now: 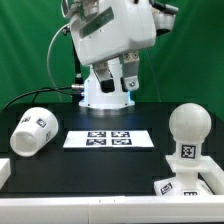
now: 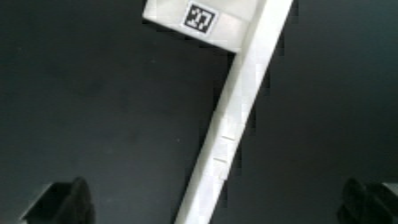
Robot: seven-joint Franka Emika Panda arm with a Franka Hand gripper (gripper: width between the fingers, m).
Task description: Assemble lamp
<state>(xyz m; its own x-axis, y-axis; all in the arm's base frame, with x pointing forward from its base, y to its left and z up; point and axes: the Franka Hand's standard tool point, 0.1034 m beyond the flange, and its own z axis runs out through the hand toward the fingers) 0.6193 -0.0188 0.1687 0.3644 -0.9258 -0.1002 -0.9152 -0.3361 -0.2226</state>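
Note:
The white shade (image 1: pixel 32 130) lies on its side on the black table at the exterior view's left. The rounded bulb (image 1: pixel 187 125) stands upright at the exterior view's right, its tagged neck down. The flat base (image 1: pixel 193 183) lies under it; I cannot tell whether they are joined. My gripper (image 1: pixel 126 84) hangs above the front of the table, far from all three pieces. In the wrist view the gripper (image 2: pixel 217 195) is open and empty, its dark fingertips (image 2: pixel 64 203) wide apart, with a long white bar (image 2: pixel 237 120) below.
The marker board (image 1: pixel 108 138) lies flat mid-table. The robot's white pedestal (image 1: pixel 105 95) stands behind it. A white rail (image 1: pixel 90 201) runs along the front edge. In the wrist view a tagged white piece (image 2: pixel 201 18) sits at the bar's far end.

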